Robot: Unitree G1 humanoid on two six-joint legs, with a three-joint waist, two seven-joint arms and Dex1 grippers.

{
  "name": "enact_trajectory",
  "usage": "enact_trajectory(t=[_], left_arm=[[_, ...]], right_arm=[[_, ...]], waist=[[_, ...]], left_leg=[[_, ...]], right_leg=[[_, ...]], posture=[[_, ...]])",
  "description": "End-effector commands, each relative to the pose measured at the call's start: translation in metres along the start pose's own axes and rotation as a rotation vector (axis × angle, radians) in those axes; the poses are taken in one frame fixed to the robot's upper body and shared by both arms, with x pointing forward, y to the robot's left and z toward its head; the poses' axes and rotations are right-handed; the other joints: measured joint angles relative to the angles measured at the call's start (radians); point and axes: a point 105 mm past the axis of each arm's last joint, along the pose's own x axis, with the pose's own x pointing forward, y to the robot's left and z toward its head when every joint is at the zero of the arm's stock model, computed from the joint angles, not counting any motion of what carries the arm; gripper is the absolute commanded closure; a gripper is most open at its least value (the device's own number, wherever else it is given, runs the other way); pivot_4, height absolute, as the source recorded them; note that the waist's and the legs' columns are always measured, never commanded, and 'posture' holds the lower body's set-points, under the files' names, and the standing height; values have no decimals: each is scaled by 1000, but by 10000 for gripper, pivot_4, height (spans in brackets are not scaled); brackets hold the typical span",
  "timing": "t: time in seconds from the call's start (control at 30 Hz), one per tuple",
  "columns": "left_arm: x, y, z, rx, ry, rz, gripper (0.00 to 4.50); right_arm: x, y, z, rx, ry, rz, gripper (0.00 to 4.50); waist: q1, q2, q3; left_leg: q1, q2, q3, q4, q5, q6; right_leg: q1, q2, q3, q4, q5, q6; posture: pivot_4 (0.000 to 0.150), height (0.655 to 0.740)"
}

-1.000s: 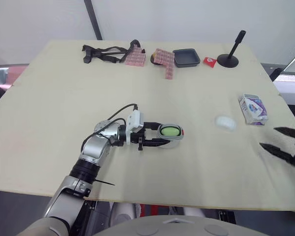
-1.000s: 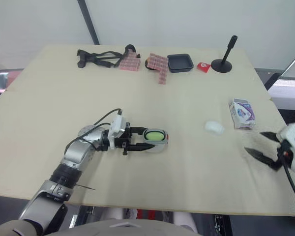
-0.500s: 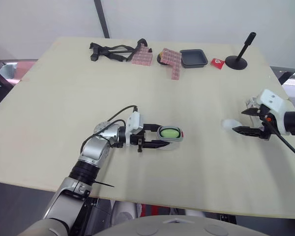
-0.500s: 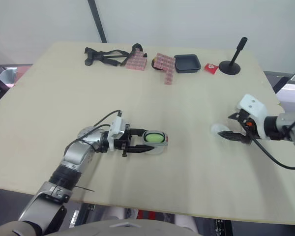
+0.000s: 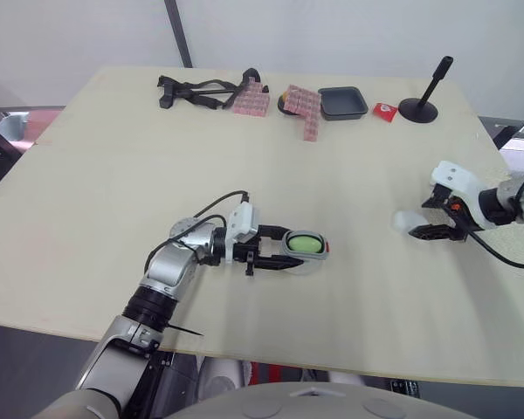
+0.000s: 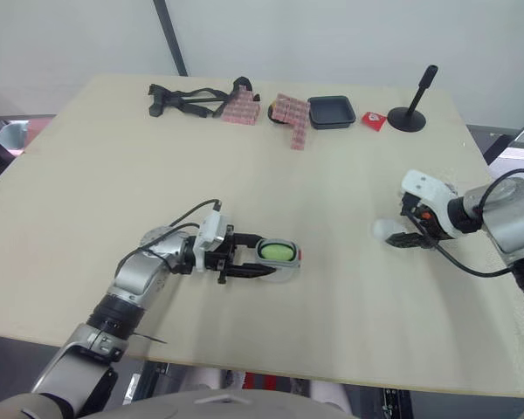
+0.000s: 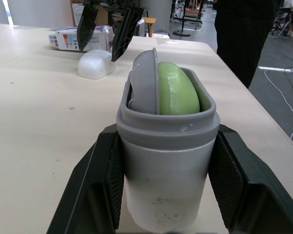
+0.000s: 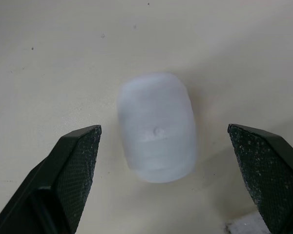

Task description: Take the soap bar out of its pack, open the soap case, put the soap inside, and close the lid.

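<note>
Green oval soap bar (image 7: 178,95) lying inside grey plastic soap case (image 7: 168,151), case clamped in left gripper (image 5: 279,251) on pale wooden table (image 5: 113,175). Right gripper (image 8: 163,130) spread wide astride white domed lid (image 6: 383,230), well apart from case. Likely risk: off-centre pinch squirting smooth dome sideways across tabletop.

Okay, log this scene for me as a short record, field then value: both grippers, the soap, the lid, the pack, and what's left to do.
left gripper: shut on the soap case, low over the table
green soap bar: inside the case, which is open
lid: white, lying on the table to the robot's right, apart from the case
right gripper: open, one finger on each side of the lid, not touching it
soap pack: on the table just beyond the lid
left to do: pick up the lid and close the case
</note>
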Motion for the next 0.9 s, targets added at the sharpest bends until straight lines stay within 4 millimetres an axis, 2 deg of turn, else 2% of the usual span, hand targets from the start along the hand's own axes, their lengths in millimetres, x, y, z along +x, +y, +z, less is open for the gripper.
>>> enact_trajectory(t=[0.03,0.53,0.63,0.8,0.9], left_arm=[[0,-1,7,36,-7,-5,26139],[-1,1,7,36,-2,17,26139],[-1,1,6,37,0,19,26139],[-2,2,5,35,4,23,26139],[-2,1,4,34,7,21,26139]], right_arm=[[-4,-6,7,-31,4,-18,472],[6,-5,4,-71,50,11,472],[7,-6,2,-78,58,5,8749],[8,-9,3,-89,56,-1,25148],[9,-9,3,-102,61,0,25558]], waist=[[0,0,0],[0,0,0],[0,0,0],[-1,0,0],[-1,0,0]], left_leg=[[0,0,0,0,0,0],[0,0,0,0,0,0],[0,0,0,0,0,0],[0,0,0,0,0,0],[0,0,0,0,0,0]], right_leg=[[0,0,0,0,0,0],[0,0,0,0,0,0],[0,0,0,0,0,0],[0,0,0,1,0,0],[0,0,0,1,0,0]], posture=[[1500,7400],[1500,7400],[1500,7400],[1500,7400],[1500,7400]])
